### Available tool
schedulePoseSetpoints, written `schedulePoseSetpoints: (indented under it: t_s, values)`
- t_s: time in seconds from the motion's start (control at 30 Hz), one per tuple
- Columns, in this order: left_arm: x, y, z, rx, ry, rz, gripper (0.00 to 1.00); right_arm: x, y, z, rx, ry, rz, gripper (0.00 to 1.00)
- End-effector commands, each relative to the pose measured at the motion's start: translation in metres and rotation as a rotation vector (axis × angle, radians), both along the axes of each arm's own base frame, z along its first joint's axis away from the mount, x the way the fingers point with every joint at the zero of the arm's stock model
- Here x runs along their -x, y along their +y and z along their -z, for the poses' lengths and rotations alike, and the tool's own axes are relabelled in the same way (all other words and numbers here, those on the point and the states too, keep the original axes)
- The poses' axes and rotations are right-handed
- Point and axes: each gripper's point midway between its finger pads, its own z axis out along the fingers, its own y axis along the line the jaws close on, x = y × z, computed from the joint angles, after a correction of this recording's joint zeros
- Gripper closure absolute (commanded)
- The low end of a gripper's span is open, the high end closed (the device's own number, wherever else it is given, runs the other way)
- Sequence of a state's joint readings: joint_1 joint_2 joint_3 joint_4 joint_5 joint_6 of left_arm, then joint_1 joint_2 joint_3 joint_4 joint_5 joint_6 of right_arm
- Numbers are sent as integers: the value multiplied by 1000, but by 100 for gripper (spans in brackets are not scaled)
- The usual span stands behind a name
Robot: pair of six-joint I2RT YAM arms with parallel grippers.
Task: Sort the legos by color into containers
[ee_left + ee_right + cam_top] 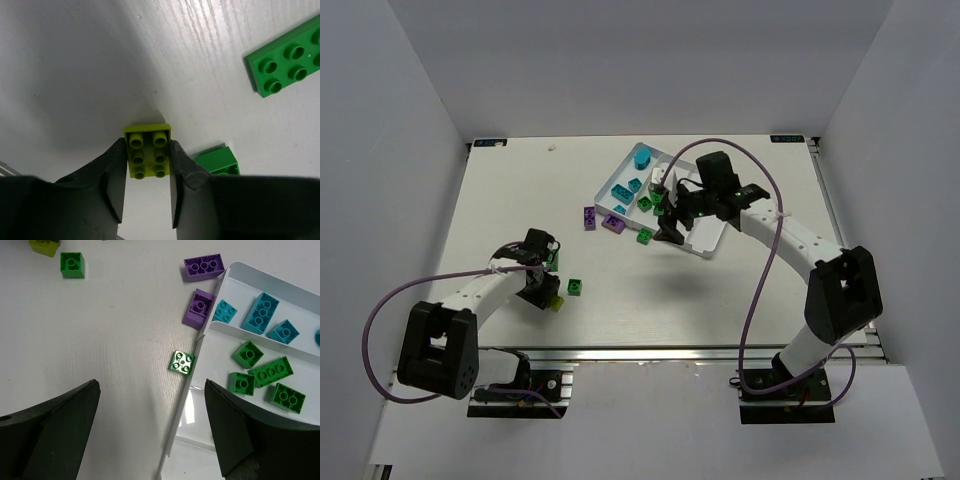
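Though half hidden, probably green brick (216, 159)

1. The top view looks steeply down from above the near edge, covering the whole counter (520, 200) and tray (708, 238).
2. The left wrist view sits very close, facing down past its fingers (112, 175) at a yellow-green brick (147, 150).
3. The right wrist view hangs higher, sharing the tray's corner and a purple brick (203, 266) with the top view.
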State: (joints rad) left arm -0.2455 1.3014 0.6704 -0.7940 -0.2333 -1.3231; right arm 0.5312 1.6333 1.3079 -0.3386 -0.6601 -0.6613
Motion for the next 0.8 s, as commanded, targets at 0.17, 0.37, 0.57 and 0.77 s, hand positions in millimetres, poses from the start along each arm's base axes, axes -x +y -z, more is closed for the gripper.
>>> schedulePoseSetpoints:
  t_s: [0.17,0.37,0.57,0.77]
  values:
    - [-16,-4,-29,24,-100,39,89,-9,-17,-34,-48,-109,43,11]
    - [-54,-22,-97,78,-310,183,100,-35,-43,-67,-145,-83,150,19]
    - [-105,-100,-176,355,-785,541,100,-65,-78,-85,-248,30,261,100]
    - [-139,-219,-190,445,-836,966,100,-72,-101,-86,-284,68,335,100]
